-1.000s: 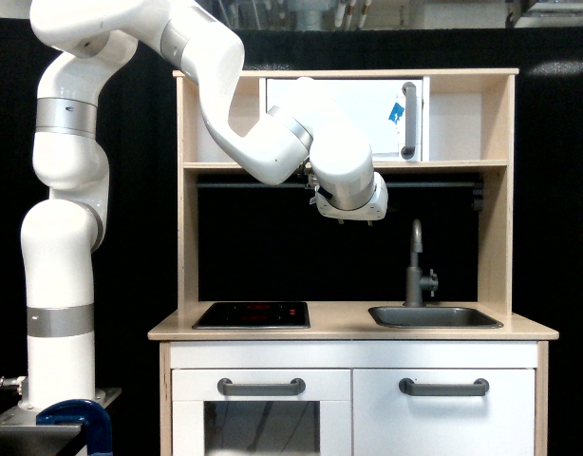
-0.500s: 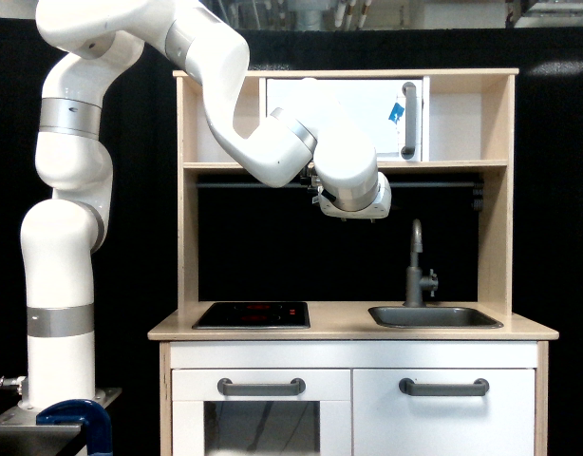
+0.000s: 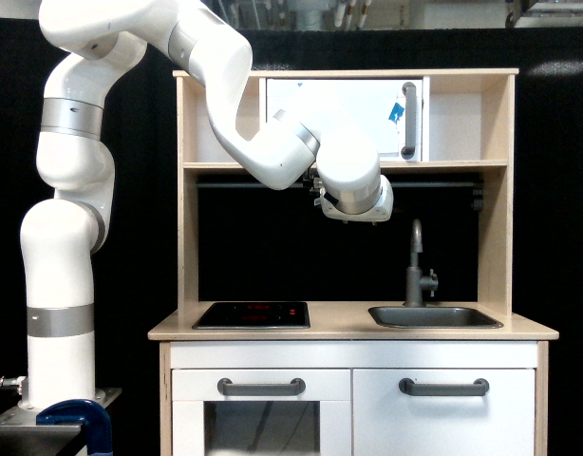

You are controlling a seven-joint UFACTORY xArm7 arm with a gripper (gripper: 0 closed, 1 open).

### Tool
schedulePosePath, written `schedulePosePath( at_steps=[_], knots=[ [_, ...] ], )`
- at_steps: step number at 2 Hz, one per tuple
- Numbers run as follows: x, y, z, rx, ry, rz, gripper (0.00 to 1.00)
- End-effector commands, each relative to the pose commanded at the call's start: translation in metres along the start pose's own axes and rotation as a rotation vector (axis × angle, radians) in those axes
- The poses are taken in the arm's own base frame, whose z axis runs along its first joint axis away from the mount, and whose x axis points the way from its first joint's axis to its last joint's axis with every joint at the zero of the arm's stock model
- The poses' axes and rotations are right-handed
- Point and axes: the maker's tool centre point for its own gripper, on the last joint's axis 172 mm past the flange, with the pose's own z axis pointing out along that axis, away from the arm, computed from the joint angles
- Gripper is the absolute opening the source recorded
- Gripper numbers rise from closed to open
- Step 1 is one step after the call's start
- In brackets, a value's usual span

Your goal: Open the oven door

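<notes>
Barely moved in the exterior view, the end effector hangs below the oven door; its finger spread cannot be told. Shut, that door sits above the faucet.

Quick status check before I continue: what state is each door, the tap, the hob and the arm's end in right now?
oven door: closed, vertical handle untouched
windowed door: closed
plain lower door: closed
tap: upright, no water visible
hob: red markings showing on its dark surface
sink: nothing visible inside
gripper: in front of the shelf edge, below the oven door; fingers hidden
</notes>
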Motion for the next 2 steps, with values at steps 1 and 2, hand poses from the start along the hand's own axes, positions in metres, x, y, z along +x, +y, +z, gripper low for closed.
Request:
schedulePosePath(
  at_steps=[1,2],
  knots=[
    [-0.016,0.001,-0.002,0.0,0.0,0.0,1.0],
    [0.072,0.027,0.015,0.0,0.0,0.0,1.0]
  ],
)
